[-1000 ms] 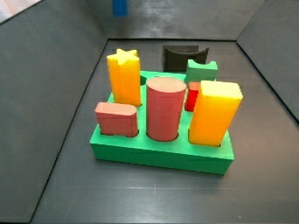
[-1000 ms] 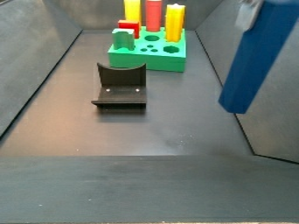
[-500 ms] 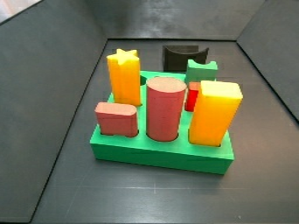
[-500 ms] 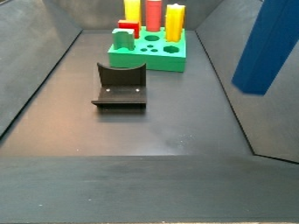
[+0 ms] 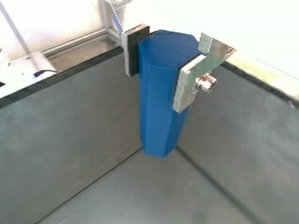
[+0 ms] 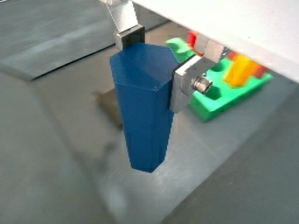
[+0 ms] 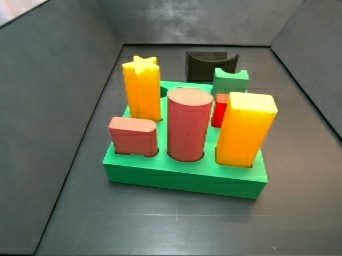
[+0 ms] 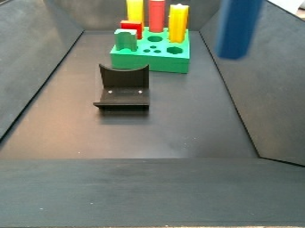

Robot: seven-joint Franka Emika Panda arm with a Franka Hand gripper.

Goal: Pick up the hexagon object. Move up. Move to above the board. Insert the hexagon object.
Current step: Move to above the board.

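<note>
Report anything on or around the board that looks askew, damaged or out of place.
Nothing stands out. The pieces in the board stand upright, the fixture sits flat on the floor, and the gripper holds the hexagon object upright, clear of the floor.

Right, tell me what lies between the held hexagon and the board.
In a side view, only bare dark floor separates the hexagon object, clamped in the gripper, from the board; the fixture sits off to the side.
</note>
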